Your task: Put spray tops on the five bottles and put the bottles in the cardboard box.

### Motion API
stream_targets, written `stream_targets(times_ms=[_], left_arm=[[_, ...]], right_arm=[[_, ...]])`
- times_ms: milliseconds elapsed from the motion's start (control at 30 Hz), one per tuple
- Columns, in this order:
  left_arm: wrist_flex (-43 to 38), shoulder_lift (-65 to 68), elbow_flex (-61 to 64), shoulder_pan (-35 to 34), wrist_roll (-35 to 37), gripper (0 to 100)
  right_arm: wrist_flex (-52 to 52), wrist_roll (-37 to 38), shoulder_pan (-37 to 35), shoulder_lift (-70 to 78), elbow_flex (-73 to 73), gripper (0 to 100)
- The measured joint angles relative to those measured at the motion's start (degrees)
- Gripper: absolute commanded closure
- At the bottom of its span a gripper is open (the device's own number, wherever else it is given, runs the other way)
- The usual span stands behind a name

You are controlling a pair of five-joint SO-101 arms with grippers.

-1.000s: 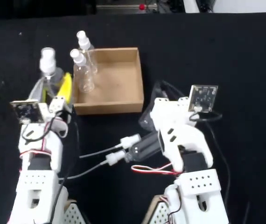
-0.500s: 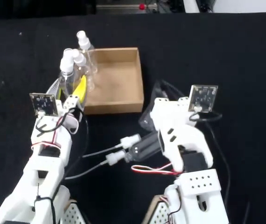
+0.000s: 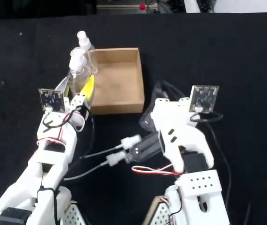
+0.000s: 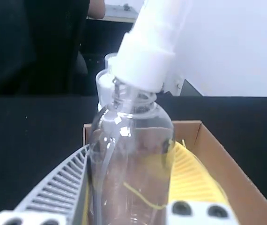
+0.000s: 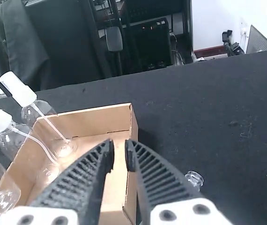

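The left gripper's jaws clamp a clear plastic bottle with a white spray top, upright at the brown cardboard box's left edge. The right gripper's jaws are nearly together and hold nothing.

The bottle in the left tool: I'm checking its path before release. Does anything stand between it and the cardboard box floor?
The held bottle in the left tool sits at the cardboard box's left wall. Two standing bottles line that wall inside; the floor beyond them looks bare.
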Motion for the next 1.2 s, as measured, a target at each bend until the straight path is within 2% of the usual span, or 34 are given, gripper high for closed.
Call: stream_targets(times_ms=[600,1200], left_arm=[[-0.4,4.4,-1.8,0.0,0.0,97],[-20.0,19.1,-2.3,-0.1,0.0,97]], right_arm=[[0.0,0.0,0.0,0.0,1.1,96.0],[0.0,0.0,0.0,0.0,1.1,95.9]])
